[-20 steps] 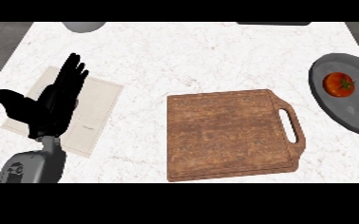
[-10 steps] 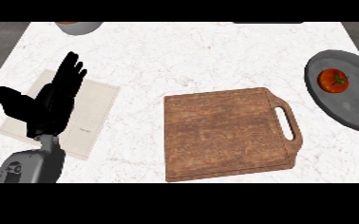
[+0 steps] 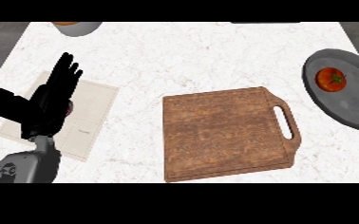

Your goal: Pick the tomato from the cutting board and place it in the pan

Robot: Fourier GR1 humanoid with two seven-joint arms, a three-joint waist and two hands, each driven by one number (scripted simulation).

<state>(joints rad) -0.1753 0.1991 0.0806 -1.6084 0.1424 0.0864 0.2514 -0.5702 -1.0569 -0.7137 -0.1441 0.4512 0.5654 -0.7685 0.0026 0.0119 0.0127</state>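
Note:
A red tomato [image 3: 331,79] with a green stem lies inside the grey pan [image 3: 335,108] at the right edge of the counter. The brown wooden cutting board [image 3: 226,131] sits in the middle with its handle slot toward the pan, and nothing lies on it. My left hand [image 3: 51,99] rests open at the left, fingers up, over a pale cloth. My right hand shows in no view.
A beige cloth [image 3: 82,117] lies flat on the white marble counter [image 3: 189,57] under my left hand. A grey bowl [image 3: 76,27] with something orange in it peeks in at the top left. A dark object edges the top right.
The whole scene has drifted slightly left in view. The tomato stays in the pan and the left hand holds its pose.

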